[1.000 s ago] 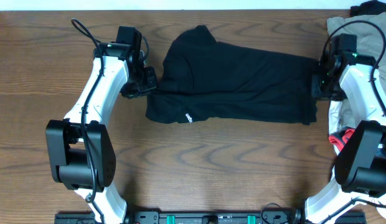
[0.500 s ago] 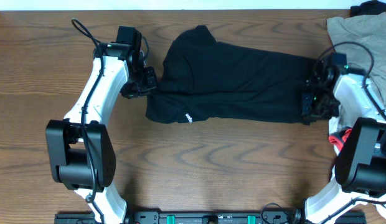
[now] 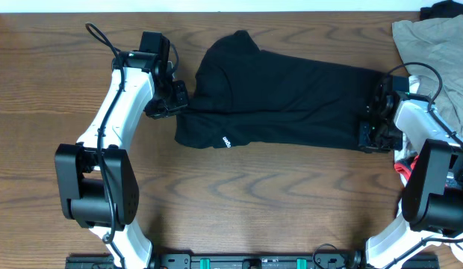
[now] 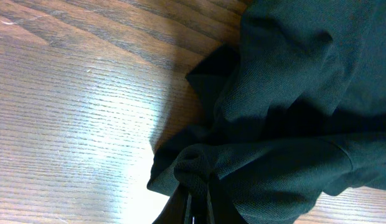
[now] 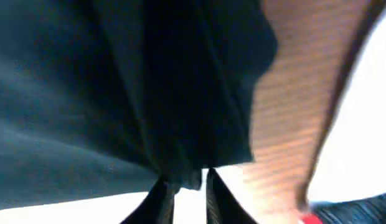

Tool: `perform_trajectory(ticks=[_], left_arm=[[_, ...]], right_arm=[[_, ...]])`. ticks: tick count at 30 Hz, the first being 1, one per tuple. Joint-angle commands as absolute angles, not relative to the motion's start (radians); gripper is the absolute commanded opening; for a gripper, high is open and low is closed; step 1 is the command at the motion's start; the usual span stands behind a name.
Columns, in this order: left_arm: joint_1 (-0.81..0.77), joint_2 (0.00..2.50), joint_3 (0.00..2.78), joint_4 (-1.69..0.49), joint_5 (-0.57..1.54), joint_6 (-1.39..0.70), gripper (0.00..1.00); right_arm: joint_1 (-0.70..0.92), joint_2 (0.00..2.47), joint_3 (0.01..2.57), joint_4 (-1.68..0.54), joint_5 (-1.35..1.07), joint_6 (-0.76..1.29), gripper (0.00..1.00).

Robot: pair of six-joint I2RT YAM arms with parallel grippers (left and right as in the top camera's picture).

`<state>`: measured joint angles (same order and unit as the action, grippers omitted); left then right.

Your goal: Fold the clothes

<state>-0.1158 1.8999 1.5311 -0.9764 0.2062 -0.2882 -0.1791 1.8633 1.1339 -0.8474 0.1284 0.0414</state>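
The desk (image 3: pixel 254 194) carries the clothes (image 3: pixel 284 97), one long black garment. It lies on the far half, stretched from the middle toward the right edge. In the far right corner lies a beige garment (image 3: pixel 433 45), apart from the work.

Your left hand (image 3: pixel 178 101) is pressed together and pinches a bunch of black fabric at the garment's left end. Your right hand (image 3: pixel 370 134) is at the right end, near corner. Its fingers (image 5: pixel 159 198) stand close with the hem between them, but I cannot tell if they grip. The small white logo (image 3: pixel 225 140) shows near the near edge.

I judge that the garment is only narrowed lengthwise, so the fold across is left.
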Motion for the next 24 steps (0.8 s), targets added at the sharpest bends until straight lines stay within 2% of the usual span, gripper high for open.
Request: perform_trajectory(ticks=[1, 6, 15, 24], left_arm=[[-0.112, 1.876, 1.528, -0.981, 0.197, -0.290, 0.06], [-0.112, 1.876, 1.528, -0.981, 0.197, -0.290, 0.06], [-0.112, 1.876, 1.528, -0.981, 0.196, -0.290, 0.06], [-0.112, 1.876, 1.528, -0.979, 0.196, -0.290, 0.06]], right_arm=[[-0.188, 1.856, 1.132, -0.856, 0.256, 0.096, 0.20], [-0.192, 1.855, 1.135, -0.855, 0.318, 0.127, 0.31], [-0.231, 1.855, 1.147, -0.832, 0.395, 0.198, 0.33], [-0.224, 1.827, 1.227, -0.877, 0.258, 0.141, 0.33]])
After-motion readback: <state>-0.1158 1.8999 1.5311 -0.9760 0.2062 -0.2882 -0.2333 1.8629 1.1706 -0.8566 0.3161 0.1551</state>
